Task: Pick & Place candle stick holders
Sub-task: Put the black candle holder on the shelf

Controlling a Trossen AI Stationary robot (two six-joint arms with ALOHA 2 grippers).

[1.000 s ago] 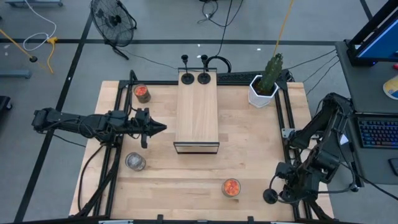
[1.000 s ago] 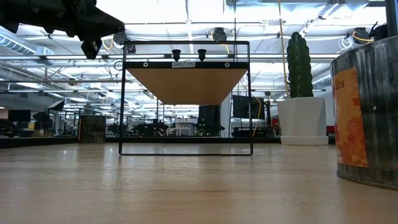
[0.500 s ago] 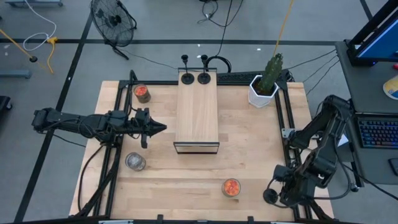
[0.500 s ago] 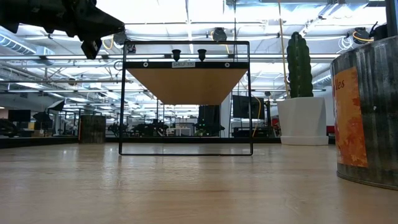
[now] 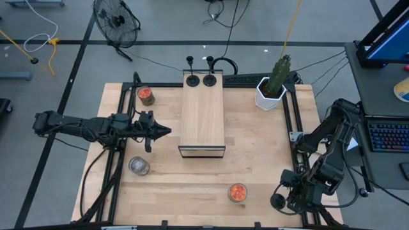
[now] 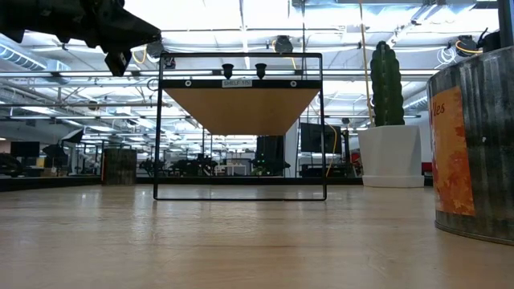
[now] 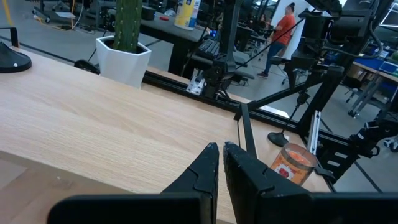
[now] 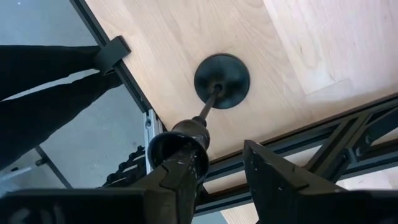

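Right end effector (image 8: 221, 168) at about 4 o'clock, half open around top of black candle stick holder (image 8: 221, 81) on table (image 5: 268, 153) corner; apparently touching one finger only (may tip off edge). Left end effector (image 5: 167, 131) pinched together, empty, at 9 o'clock.
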